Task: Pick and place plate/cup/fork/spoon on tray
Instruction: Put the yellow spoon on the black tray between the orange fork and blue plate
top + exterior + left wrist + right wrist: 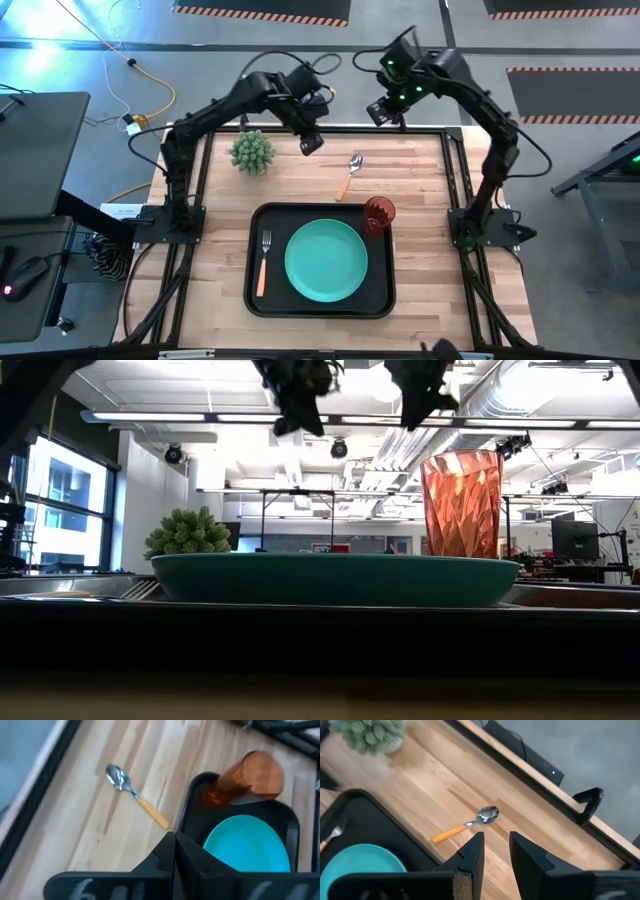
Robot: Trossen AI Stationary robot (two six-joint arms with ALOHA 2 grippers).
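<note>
We see the right gripper point(492, 852) with its two fingers parted by a narrow gap and nothing between them; it hangs above the table's far edge, at about one o'clock from the tray. The left gripper point(175, 851) has its fingers pressed together, empty, raised over the table at roughly twelve o'clock from the tray, between the potted plant point(252, 152) and the spoon point(351, 173).

The spoon lies alone on the bare wooden table point(420, 170), bowl toward the far edge, handle pointing back toward the tray, just beyond the tray's far rim at about one o'clock.

On the black tray point(380, 300) we find the teal plate point(326, 261) sitting near the middle. The fork point(264, 262) lies at nine o'clock of the plate, tines toward the far side, orange handle toward the near side. The red-orange cup point(379, 214) stands upright at the tray's far right corner, about one o'clock from the plate and close to its rim.

The plant stands on the table near its far left corner, at eleven o'clock from the tray.
</note>
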